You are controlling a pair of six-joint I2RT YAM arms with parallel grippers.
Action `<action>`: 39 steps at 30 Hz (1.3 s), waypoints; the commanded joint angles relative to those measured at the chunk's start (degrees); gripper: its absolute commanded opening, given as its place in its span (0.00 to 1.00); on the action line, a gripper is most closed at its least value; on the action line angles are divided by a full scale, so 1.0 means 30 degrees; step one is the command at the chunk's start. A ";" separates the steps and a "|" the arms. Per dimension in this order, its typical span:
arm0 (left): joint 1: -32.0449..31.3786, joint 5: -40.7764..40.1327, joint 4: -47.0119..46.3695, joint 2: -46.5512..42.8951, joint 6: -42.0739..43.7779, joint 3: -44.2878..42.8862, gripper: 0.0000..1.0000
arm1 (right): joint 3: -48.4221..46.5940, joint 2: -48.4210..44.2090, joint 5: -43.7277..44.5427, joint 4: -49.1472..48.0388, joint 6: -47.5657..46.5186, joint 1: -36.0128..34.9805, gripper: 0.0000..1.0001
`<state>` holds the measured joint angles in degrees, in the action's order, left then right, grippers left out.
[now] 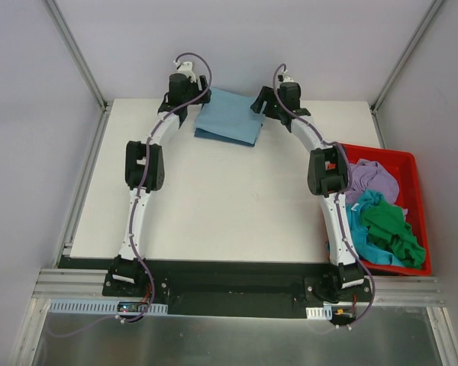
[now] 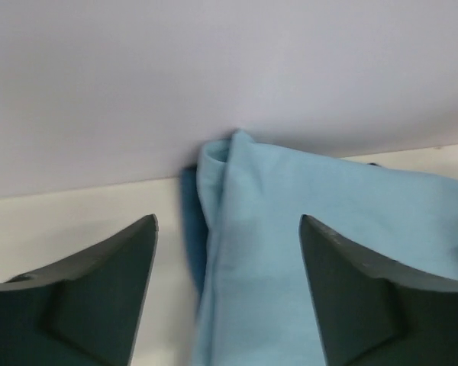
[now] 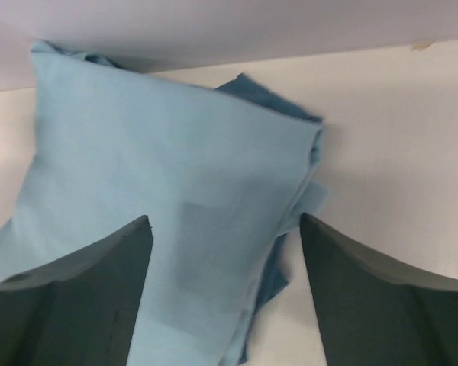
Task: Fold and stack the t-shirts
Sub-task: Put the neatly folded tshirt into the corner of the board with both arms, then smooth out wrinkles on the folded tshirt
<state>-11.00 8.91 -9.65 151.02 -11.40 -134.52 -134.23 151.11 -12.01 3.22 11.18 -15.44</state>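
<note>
Light-blue tee lies folded at upper centre of top view, atop dark-blue tee. Left gripper & right gripper both wide, holding nothing. Best to lift straight up w/o snagging cloth. 3 loose tees wait in red bin, right.

Top shirt lies on lower shirt, far middle of surface, by the back wall. Left claw at stack's left end, right claw at its right end. Bin at surface's right edge, loose shirts heaped in it.
</note>
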 commanded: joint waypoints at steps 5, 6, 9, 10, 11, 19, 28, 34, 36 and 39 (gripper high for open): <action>0.0358 -0.0452 -0.1060 -0.2699 -0.0505 0.0246 0.99 | -0.0904 -0.2170 0.0754 -0.0489 -0.0241 0.1133 0.96; 0.0358 -0.0072 -0.1061 -0.3283 -0.0884 0.0656 0.99 | -0.0233 -0.2901 0.0461 -0.0431 -0.0240 0.1192 0.96; 0.0241 0.1656 -0.1439 -0.5099 -0.1969 0.3228 0.99 | 0.2052 -0.4690 -0.0798 -0.0314 -0.0211 0.0988 0.96; 0.0154 0.2153 -0.2022 -0.5657 -0.2146 0.4398 0.99 | 0.2900 -0.5276 -0.1294 -0.0226 -0.0211 0.0900 0.96; 0.0095 0.2535 -0.2347 -0.6155 -0.2322 0.5251 0.99 | 0.3460 -0.5687 -0.1705 -0.0225 -0.0124 0.0754 0.96; 0.0036 0.6231 -0.0508 -0.5810 -0.2735 0.6930 0.99 | 0.3085 -0.4054 -0.5894 0.0013 0.2388 -0.0418 0.96; 0.0036 0.7019 0.1107 -0.5104 -0.2267 0.8213 0.99 | 0.0009 -0.0273 -0.5433 -0.0137 0.4242 -0.0771 0.96; 0.0036 0.7255 0.1078 -0.5223 -0.2615 0.9184 0.99 | -0.0488 0.0547 -0.3559 -0.0283 0.3949 -0.0712 0.96; 0.0007 0.7489 0.1107 -0.5194 -0.2704 0.9418 0.99 | -0.1014 0.0898 -0.3321 -0.0342 0.3861 -0.0624 0.96; -0.0111 0.7227 0.1107 -0.5310 -0.2704 0.9829 0.99 | -0.1426 0.1309 -0.3350 -0.0985 0.3920 -0.0449 0.96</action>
<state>-10.90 29.10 -6.70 136.29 -18.96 -106.94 -135.20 152.73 -24.71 2.52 22.70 -17.93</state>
